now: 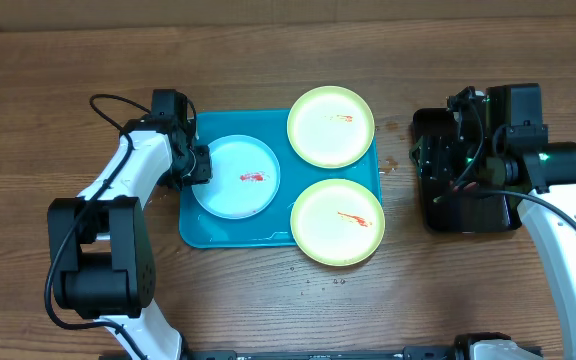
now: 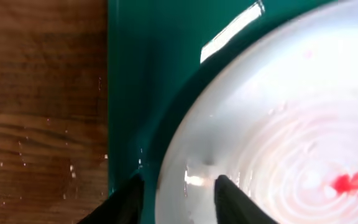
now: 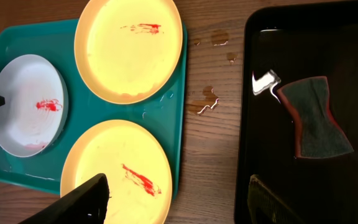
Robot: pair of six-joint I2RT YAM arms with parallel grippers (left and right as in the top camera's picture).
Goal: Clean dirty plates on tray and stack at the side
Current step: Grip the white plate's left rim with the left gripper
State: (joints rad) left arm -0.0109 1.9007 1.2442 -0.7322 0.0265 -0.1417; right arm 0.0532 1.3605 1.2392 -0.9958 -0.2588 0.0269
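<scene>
The turquoise tray [image 1: 193, 228] holds a light blue plate [image 1: 236, 176] at its left and two yellow-green plates, one far right [image 1: 330, 126] and one near right [image 1: 338, 222]. Each plate has a red smear. My left gripper [image 1: 200, 165] is at the blue plate's left edge. In the left wrist view its fingers [image 2: 178, 199] are open and straddle the plate's rim [image 2: 278, 124], one finger over the tray [image 2: 142, 74]. My right gripper [image 1: 436, 160] is open and empty above the black tray's left side; in the right wrist view bare wood shows between its fingers.
A glossy black tray [image 3: 303, 180] at the right holds a sponge [image 3: 316, 118] with a red-brown edge. Small liquid spots [image 3: 204, 102] lie on the wood between the two trays. The near yellow-green plate overhangs the turquoise tray's right rim.
</scene>
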